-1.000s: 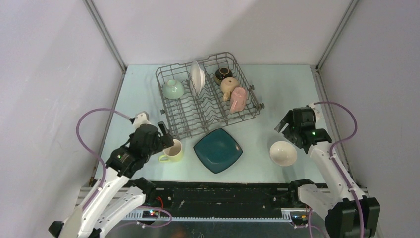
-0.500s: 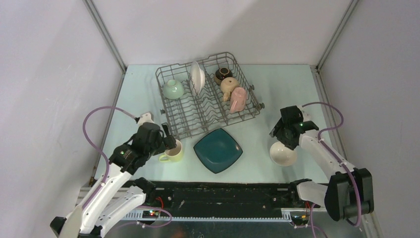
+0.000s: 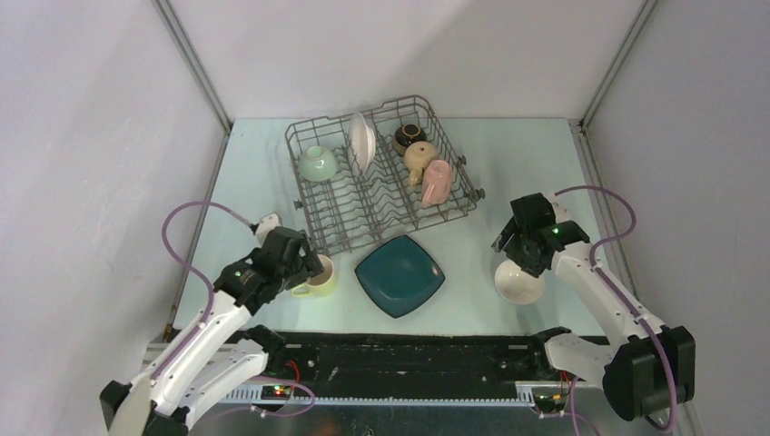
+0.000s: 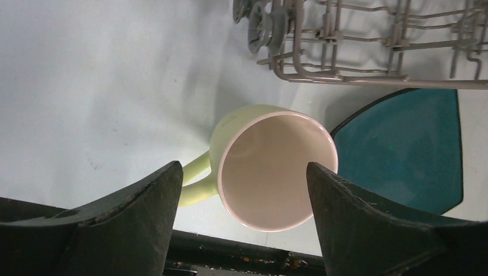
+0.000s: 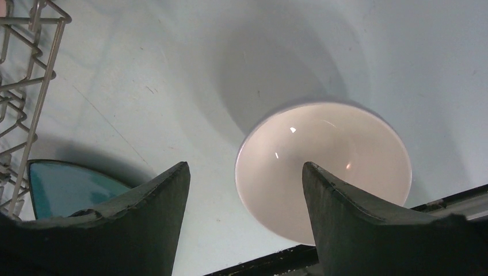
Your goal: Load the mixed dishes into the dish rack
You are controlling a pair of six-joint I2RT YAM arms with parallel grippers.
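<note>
Only overhead: pink mug inside the dish rack.

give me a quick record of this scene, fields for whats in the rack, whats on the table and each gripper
rack: grey metal wire dish rack
in rack: pale green ceramic bowl, white round plate on edge, brown bowl, tan mug, pink mug
on table: yellow mug, dark teal square plate, white bowl
left gripper: open, fingers either side of yellow mug
right gripper: open, over white bowl's rim
not yet loaded: three
</note>
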